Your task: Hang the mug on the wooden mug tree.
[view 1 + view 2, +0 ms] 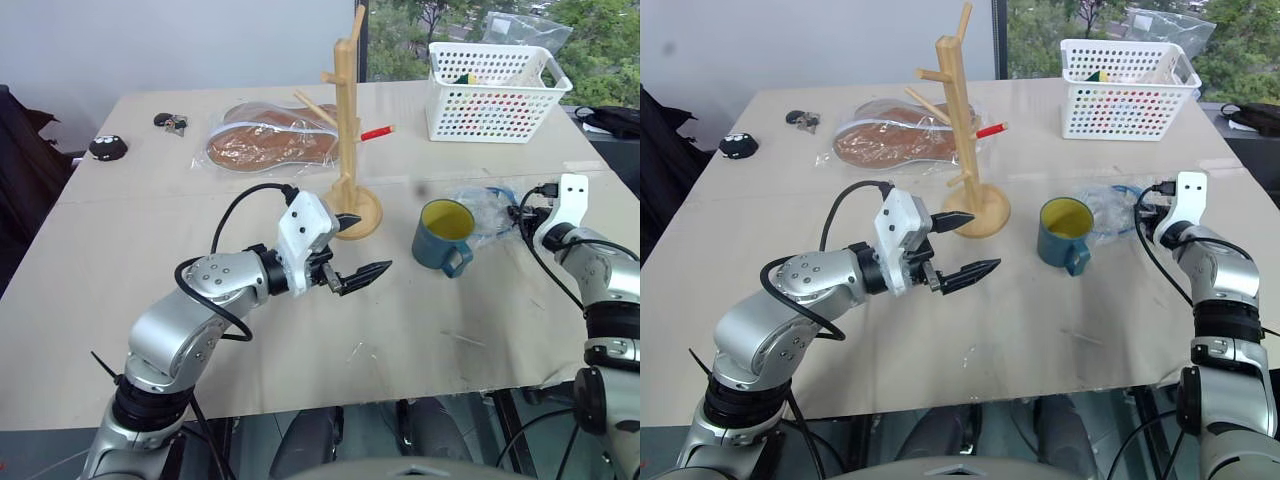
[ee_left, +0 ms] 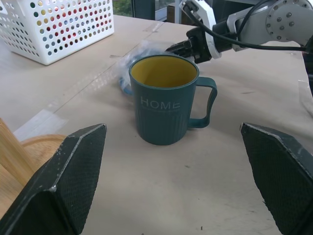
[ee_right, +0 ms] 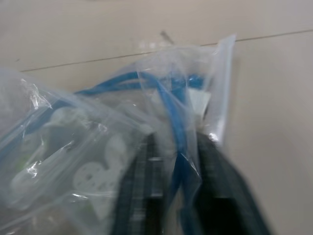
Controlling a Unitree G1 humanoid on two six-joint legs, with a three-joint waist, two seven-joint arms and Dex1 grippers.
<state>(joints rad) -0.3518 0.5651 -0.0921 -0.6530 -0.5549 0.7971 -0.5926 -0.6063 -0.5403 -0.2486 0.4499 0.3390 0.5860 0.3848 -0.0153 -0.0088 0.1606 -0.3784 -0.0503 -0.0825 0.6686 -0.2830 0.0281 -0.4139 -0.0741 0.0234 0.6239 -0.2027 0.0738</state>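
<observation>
I see the mug upright, handle toward me; left gripper spread wide, right gripper clenched on the plastic bag.

We see a teal-blue mug with a yellow inside and pale "HOME" lettering over fine vertical ribs. The tree is light wood, one peg tipped red. Behind the mug, the basket is white, its holes showing coloured dots. The clear bag holds blue cable. The surface is pale beige. The fingers are black with a fine weave.
</observation>
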